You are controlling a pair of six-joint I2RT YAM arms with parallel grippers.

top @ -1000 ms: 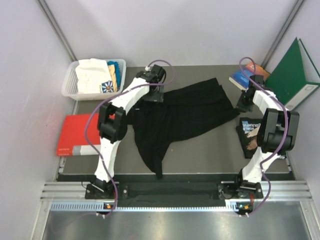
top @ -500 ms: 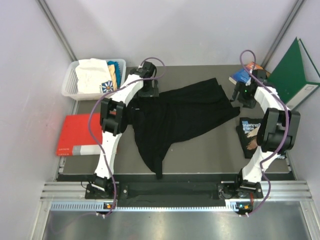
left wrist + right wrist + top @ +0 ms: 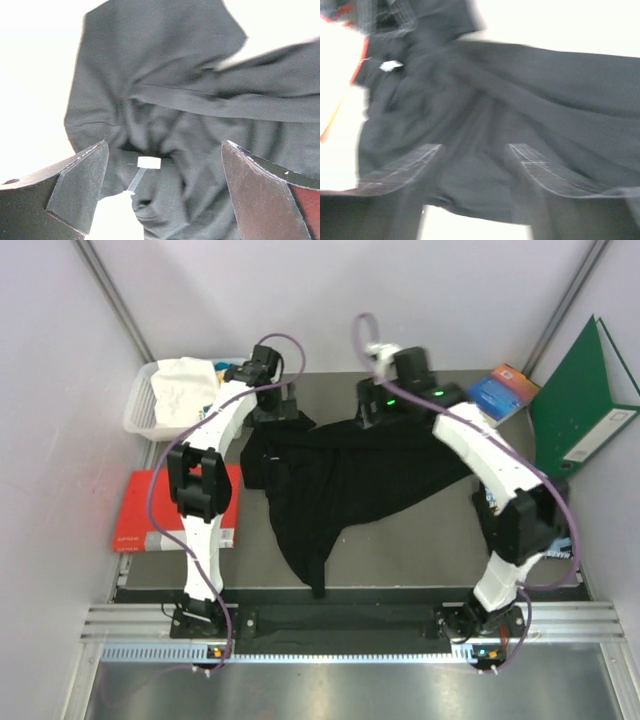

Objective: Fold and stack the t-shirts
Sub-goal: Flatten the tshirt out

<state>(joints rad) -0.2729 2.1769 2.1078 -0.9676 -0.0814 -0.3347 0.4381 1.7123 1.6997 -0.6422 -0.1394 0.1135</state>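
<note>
Black cloth fills both wrist views. The black t-shirt (image 3: 345,475) lies rumpled across the middle of the table (image 3: 430,540), with one end trailing toward the near edge.

Arm pose:
- My left arm is stretched out to the shirt's far left corner. The left gripper (image 3: 165,150) hangs over bunched cloth with its jaws spread wide and nothing between them. A small white tag (image 3: 148,162) shows on the fabric below.
- My right arm reaches across from the right to the shirt's far edge, near the centre. The right gripper (image 3: 474,147) is above the cloth with its fingers apart and nothing pinched.

Hard to make out:
- The right wrist view is blurred. I cannot tell from it whether the fingertips touch the fabric.
- The shirt's far left corner is covered by my left wrist in the overhead view.
- My left arm crosses the red book (image 3: 140,510) and hides part of it.

Surface and room:
- The table top is dark grey, with a metal rail along the near edge where my bases are bolted.
- A white basket (image 3: 135,415) at the far left holds pale t-shirts (image 3: 185,385).
- A blue book (image 3: 503,390) lies at the far right.
- A green folder (image 3: 580,410) stands against the right wall.
- The walls are pale and plain.
</note>
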